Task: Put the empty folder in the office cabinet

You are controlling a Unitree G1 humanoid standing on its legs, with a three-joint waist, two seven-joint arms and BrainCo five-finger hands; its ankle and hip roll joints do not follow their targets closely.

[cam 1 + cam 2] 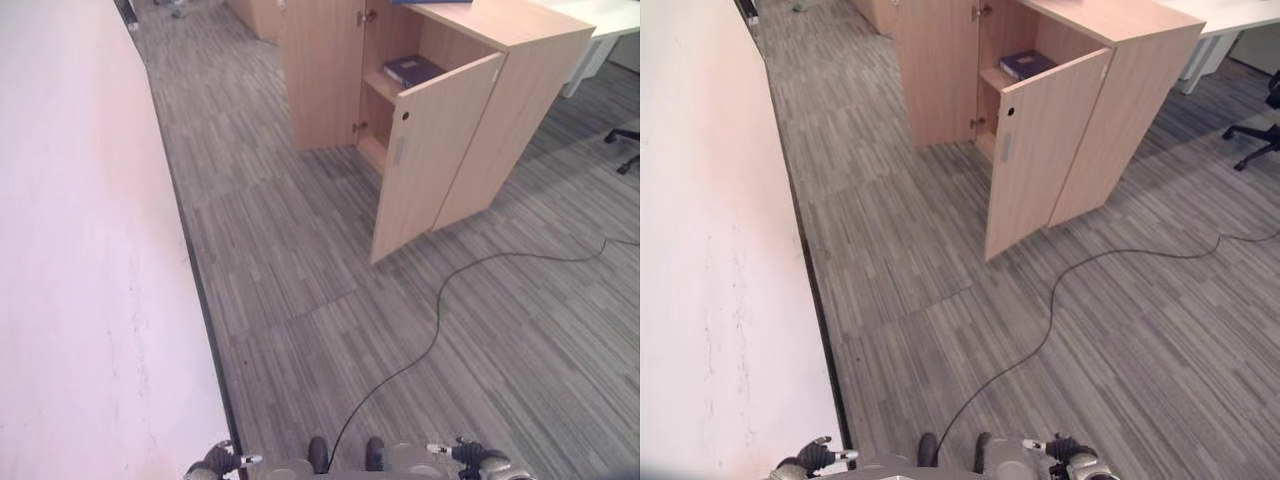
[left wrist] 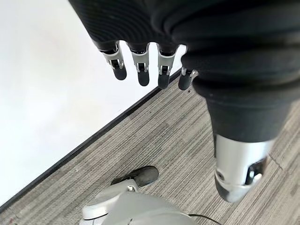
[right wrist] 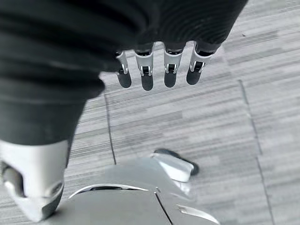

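Both hands hung low at the robot's sides, well short of the cabinet (image 1: 470, 120). The left hand (image 2: 140, 65) had its fingers straight and relaxed, holding nothing, with the pale wall (image 1: 80, 250) close on its outer side and grey striped carpet (image 1: 300, 280) under it. The right hand (image 3: 157, 68) was the same: fingers loosely extended, empty, only carpet beneath.

Far ahead of the hands, and off toward the right one, stood the wooden office cabinet, its near door (image 1: 430, 150) swung open toward the robot. On an upper shelf inside lay a dark blue folder (image 1: 412, 69), flat, well apart from either hand; from where I stood I couldn't say whether it was empty. A strip of something blue (image 1: 430, 2) showed on the cabinet's top at the edge of sight. Beyond the cabinet was a white desk (image 1: 610, 20), and a black chair base (image 1: 1255, 135) sat out to the right.
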